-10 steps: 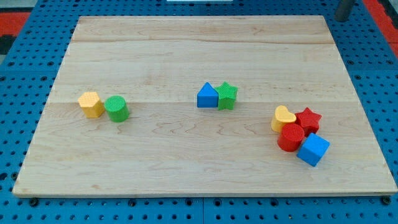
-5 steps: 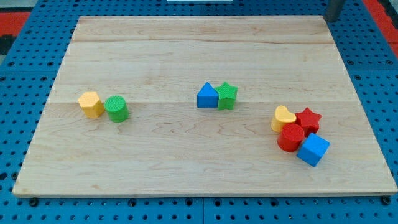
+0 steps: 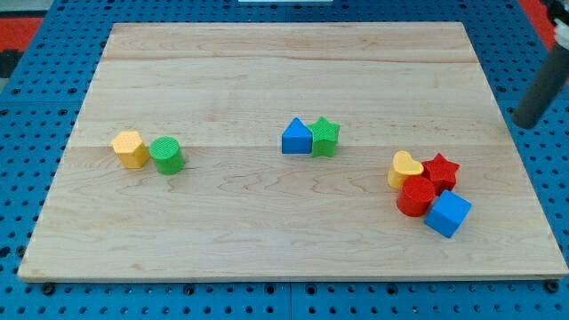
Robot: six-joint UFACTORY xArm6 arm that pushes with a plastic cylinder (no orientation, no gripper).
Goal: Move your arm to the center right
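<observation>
Blue pegboard [image 3: 267, 302] surrounds a pale wooden board [image 3: 267, 222] that fills most of the view; red strips show at the top corners.

Nearest the view's bottom, at the right, sits a tight cluster: blue cube [image 3: 447, 214] lowest, red cylinder [image 3: 415, 196] touching it on its upper left, red star [image 3: 440, 172] above the cube, yellow heart [image 3: 404, 168] on the star's left; all four press together.

Farther up at the view's left, yellow hexagon [image 3: 131, 148] and green cylinder [image 3: 166, 155] stand side by side, touching or very nearly so; well apart from the cluster.

Near the middle, blue triangular block [image 3: 296, 137] touches green star [image 3: 324, 137] on its right.

Farthest of the working parts, my tip [image 3: 524, 124] stands at the view's right edge, about mid-height, just off the board's right rim and over the pegboard; it touches no block and lies up and to the right of the red star, apart from it; it has no jaws, so it holds nothing. The rod is blurred and slanted, and its upper length is cut off by the view's right edge; whether the tip meets the surface cannot be told.
</observation>
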